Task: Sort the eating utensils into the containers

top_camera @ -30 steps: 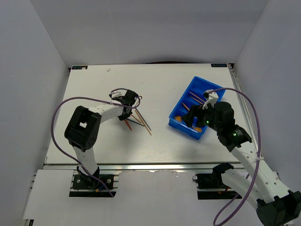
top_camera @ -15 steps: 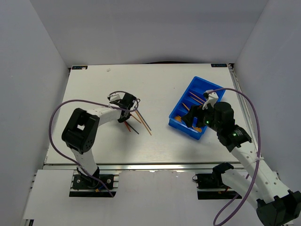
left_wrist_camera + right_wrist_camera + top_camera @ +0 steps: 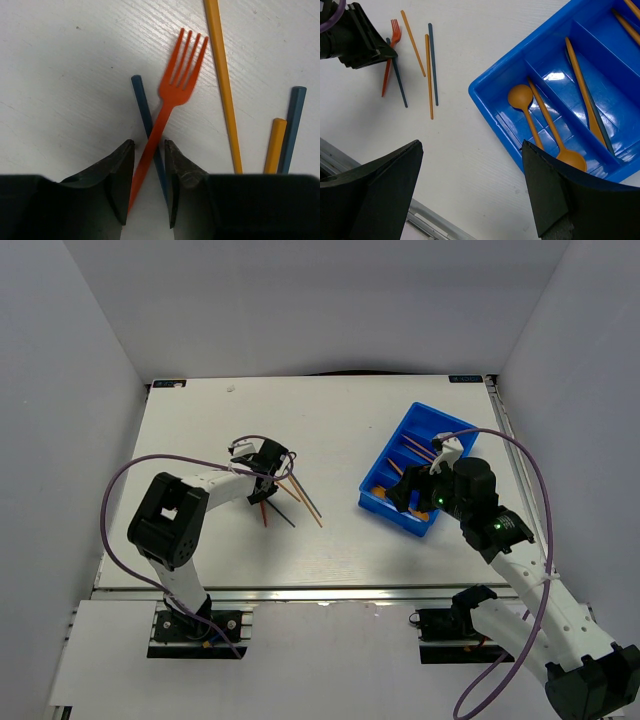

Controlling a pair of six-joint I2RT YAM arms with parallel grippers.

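Left wrist view: left gripper (image 3: 148,187) jaws slightly apart, straddling the handle of the orange-red fork (image 3: 175,87), which crosses over a dark blue stick (image 3: 141,102).
Right wrist view: right gripper (image 3: 471,165) spread wide, holding nothing; two orange spoons (image 3: 521,95) share one compartment of the blue tray (image 3: 487,107).
Top view: tray by the table (image 3: 200,550) right edge; loose utensils (image 3: 290,498) left of centre.

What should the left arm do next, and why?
Probably close the left gripper on the fork. The fork's handle lies on the table between the open jaws. A blue stick crosses under the handle right there, so it might get caught too.
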